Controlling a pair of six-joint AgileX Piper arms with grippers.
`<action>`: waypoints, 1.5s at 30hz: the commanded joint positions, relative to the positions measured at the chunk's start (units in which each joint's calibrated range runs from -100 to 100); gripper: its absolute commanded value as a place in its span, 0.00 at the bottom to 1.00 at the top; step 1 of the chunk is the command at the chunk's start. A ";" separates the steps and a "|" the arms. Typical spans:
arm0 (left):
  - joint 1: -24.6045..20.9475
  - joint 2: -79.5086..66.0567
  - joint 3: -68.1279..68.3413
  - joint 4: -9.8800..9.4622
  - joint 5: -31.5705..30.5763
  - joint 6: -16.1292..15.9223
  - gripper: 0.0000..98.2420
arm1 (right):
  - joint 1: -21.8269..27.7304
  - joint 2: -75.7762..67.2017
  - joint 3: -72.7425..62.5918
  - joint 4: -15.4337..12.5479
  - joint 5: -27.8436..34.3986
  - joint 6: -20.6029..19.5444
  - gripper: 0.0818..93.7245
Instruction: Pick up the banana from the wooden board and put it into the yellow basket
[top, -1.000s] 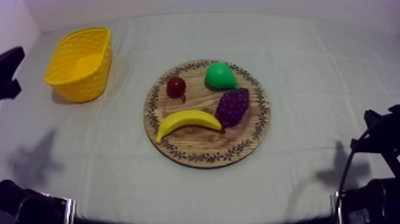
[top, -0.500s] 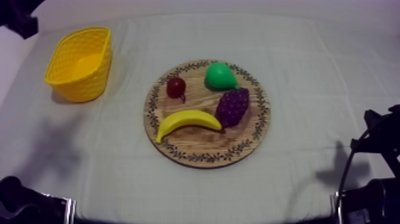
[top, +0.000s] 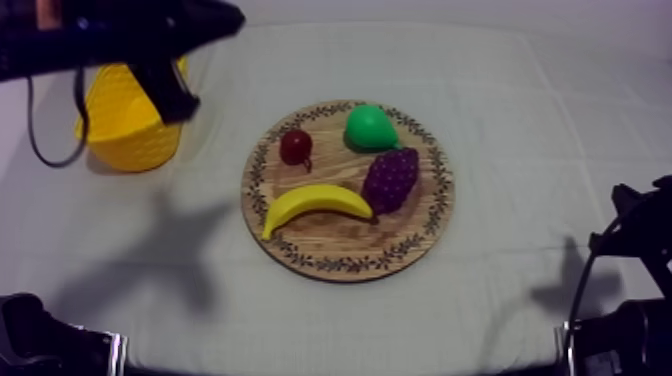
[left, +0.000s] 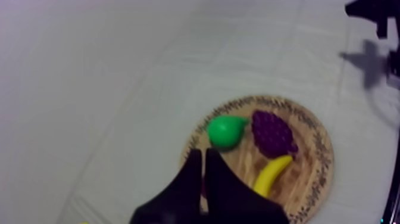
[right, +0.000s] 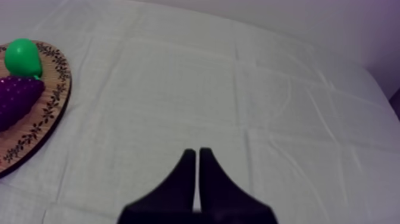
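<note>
Yellow banana (top: 315, 204) is seen lying on the wooden board (top: 335, 248), just beside the grapes (top: 390, 178) and well apart from the yellow basket (top: 125, 140). Left jaws are pressed together, empty, by the basket; right jaws are likewise closed on nothing above the surface (right: 238, 89).
</note>
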 joint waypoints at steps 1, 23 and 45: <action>0.62 1.06 2.14 -0.12 0.03 0.04 0.02 | -0.01 -0.02 0.02 0.01 -0.02 0.02 0.00; 2.01 5.15 14.80 -5.73 -0.35 7.23 0.57 | -0.01 -0.02 0.02 0.01 -0.02 0.02 0.00; 2.78 18.87 16.35 -8.20 -4.99 10.69 0.59 | -0.01 -0.02 0.02 0.01 -0.02 0.02 0.00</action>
